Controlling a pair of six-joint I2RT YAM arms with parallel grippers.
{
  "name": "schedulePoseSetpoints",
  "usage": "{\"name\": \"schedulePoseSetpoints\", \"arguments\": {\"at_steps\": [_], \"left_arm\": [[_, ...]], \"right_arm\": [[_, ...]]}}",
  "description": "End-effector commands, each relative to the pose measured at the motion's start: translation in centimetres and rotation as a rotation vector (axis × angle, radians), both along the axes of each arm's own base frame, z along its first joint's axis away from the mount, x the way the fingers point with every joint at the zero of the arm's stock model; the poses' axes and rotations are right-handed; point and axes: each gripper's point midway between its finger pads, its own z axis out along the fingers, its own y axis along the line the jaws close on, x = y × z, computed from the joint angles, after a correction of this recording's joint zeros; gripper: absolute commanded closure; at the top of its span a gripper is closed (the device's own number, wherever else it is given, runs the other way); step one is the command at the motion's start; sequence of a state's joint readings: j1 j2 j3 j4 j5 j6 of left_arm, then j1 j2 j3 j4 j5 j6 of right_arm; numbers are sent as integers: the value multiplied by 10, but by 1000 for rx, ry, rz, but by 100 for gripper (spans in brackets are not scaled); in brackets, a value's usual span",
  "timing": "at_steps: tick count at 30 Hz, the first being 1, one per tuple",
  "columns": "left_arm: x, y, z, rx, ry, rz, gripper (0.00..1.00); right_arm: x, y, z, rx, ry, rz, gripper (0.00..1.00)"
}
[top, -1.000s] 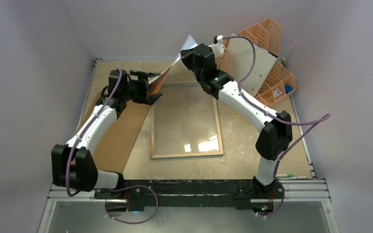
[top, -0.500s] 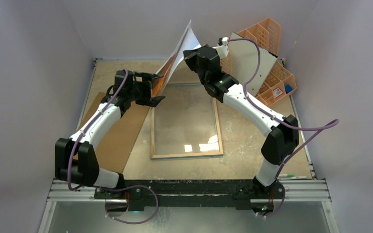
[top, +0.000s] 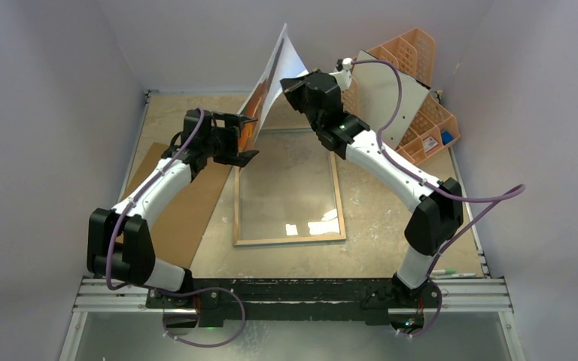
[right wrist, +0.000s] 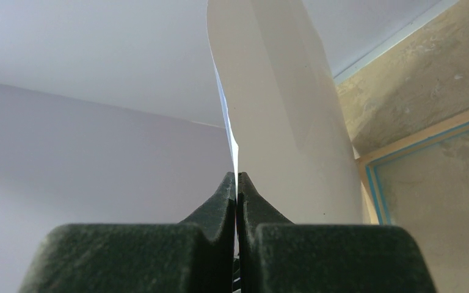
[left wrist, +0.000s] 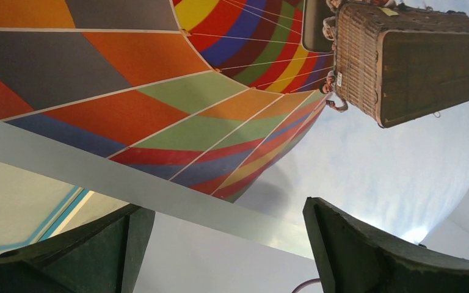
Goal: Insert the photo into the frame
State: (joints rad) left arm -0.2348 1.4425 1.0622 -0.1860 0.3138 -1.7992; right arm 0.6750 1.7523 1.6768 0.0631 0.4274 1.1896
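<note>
Now the large rectangular paper print of a multicoloured hot-air balloon, the photo (top: 275, 75), stands almost on edge in the air above the far left corner of the frame, its white back facing right. A second ago it hung lower and flatter; it has since swung up steeply.

The right hand (top: 293, 84) has it pinched by one edge, its two dark fingers pressed together on the sheet. The left hand (top: 247, 139) has spread to its widest over that second and grips nothing. The print's lower edge sits in front of its open fingers, though whether it brushes them cannot be told.

The thin rectangular picture frame with a light wooden rim (top: 338, 195) and a clear glass pane lies flat on the sandy bench (top: 376, 218), well below the print. A plain brown hardboard sheet (top: 188, 203) lies to its left, under the left arm.

So one hand alone carries the print. It probably has to be tipped flat and lowered, and a loose sheet held at one edge may sag or swing.
</note>
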Motion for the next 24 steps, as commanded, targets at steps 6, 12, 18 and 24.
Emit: {"name": "schedulePoseSetpoints", "arguments": {"at_steps": [6, 12, 18, 24], "left_arm": [[9, 11, -10, -162, 154, 208, 15], [13, 48, -19, -45, 139, 335, 29], [15, 81, -23, 89, 110, 449, 34], [18, 97, -35, 139, 119, 488, 48]], "right_arm": [[-19, -7, 13, 69, -17, 13, 100], [-27, -16, -8, 72, 36, -5, 100], [-35, -10, -22, 79, 86, 40, 100], [-53, -2, -38, 112, 150, 122, 100]]}}
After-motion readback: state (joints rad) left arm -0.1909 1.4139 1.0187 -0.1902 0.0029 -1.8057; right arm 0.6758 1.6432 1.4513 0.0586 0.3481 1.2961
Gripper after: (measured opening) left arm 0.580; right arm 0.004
